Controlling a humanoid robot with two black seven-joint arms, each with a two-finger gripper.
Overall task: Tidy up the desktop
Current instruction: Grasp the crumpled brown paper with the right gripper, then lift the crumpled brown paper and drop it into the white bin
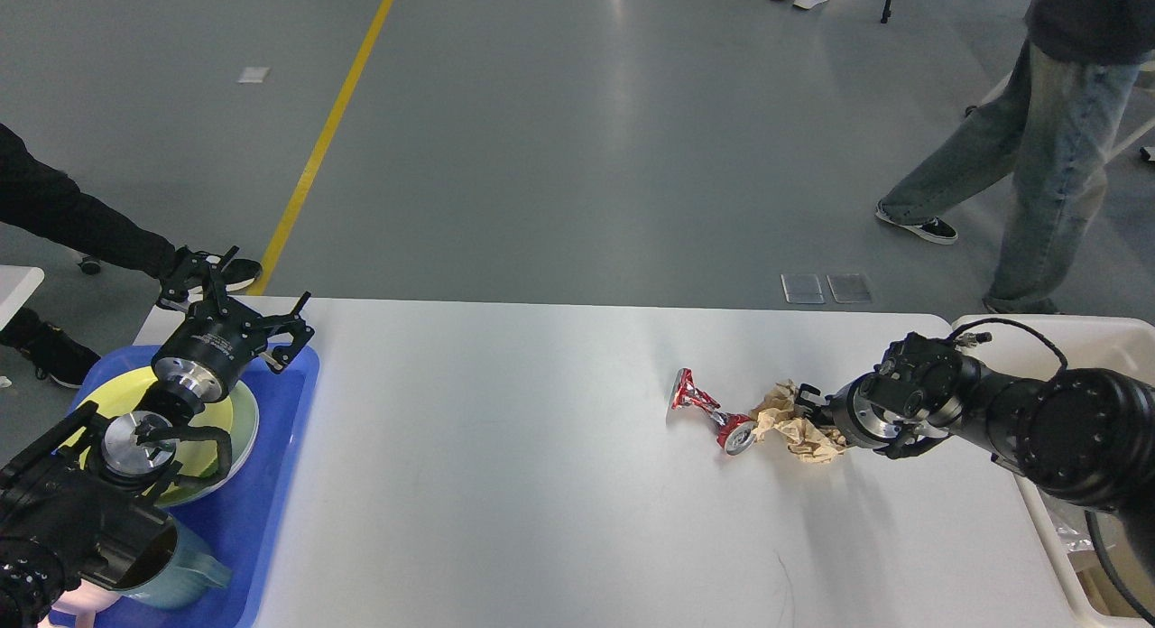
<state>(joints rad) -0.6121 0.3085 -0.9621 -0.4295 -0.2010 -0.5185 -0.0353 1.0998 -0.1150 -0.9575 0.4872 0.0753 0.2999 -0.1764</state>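
Note:
The white desktop (541, 484) fills the lower view. A crushed red can (708, 410) lies right of centre, touching a crumpled brown paper ball (785, 422) on its right. My right gripper (809, 408) lies low over the table, its dark fingers pushed into the paper's right side; their gap is hidden. My left gripper (236, 287) hovers open and empty over the far corner of the blue tray (280, 447).
The tray at the left edge holds a yellow-green plate (236, 420) and a teal cup (176, 574). A cream bin (1083, 335) stands off the table's right end. A person (1056, 159) walks behind the table; a black-trousered leg shows at far left.

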